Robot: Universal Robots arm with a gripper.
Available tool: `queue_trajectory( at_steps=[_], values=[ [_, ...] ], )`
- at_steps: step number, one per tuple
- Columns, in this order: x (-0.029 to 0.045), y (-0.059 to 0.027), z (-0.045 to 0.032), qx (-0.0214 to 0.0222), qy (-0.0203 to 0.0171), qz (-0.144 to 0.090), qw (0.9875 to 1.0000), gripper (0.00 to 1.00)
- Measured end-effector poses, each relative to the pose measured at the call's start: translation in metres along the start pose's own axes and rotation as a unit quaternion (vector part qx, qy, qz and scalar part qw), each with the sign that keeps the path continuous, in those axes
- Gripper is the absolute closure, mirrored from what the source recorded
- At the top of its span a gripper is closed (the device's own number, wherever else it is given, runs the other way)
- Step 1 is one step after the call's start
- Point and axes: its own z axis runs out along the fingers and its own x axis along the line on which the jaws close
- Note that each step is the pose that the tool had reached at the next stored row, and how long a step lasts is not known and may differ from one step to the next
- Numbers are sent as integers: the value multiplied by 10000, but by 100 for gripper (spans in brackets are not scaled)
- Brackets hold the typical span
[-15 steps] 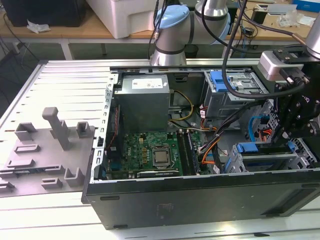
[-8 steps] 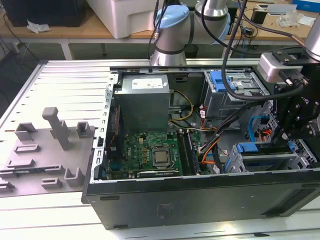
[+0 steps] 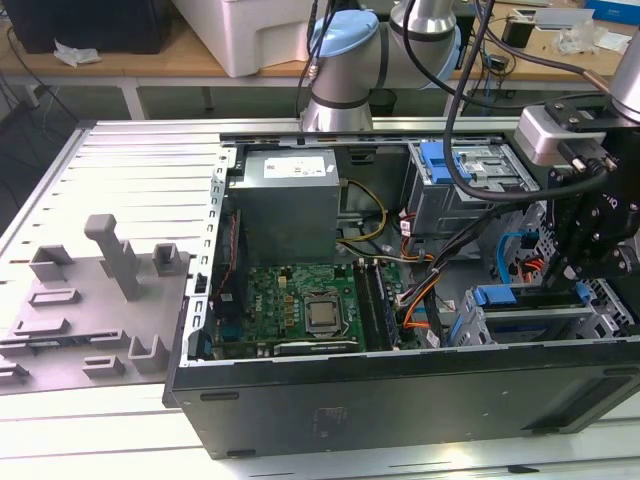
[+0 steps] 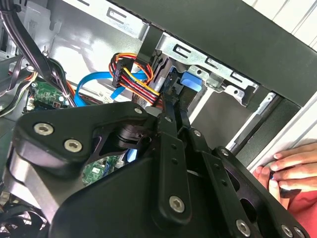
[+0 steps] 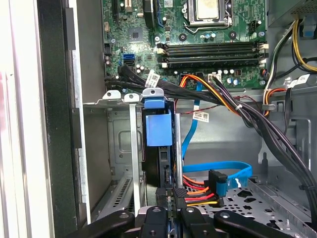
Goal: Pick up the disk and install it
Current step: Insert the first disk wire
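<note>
Exterior view: the black tower computer case [image 3: 400, 400] lies on its side with the open face up, so you reach in from above. The black gripper [image 3: 570, 265] is down inside the silver metal drive cage [image 3: 520, 330] at this view's right. There the disk [image 3: 497, 296], a flat drive in a blue plastic bracket, stands on edge in a slot. The grey power-supply box [image 3: 290, 205] carries a white sticker; its print is left unread. Second wrist view: the jaws are drawn close at the bracket's near end. A person's hand [image 4: 292, 158] rests by the case rim, probably steadying it. First wrist view: the gripper looks clamped on the disk's near end, keeping it in line with the cage rails. Red, orange and yellow power wires [image 5: 198, 196] and a flat blue data cable [image 5: 223, 171] lie just beside it. White paper tags [image 5: 201, 116] on the black leads are not legible.
</note>
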Motion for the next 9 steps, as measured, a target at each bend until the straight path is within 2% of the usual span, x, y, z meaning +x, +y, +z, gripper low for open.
queue_trajectory(
  at_steps=[9],
  values=[
    [1,0,-8,0,0,0,10000,84]
  ],
)
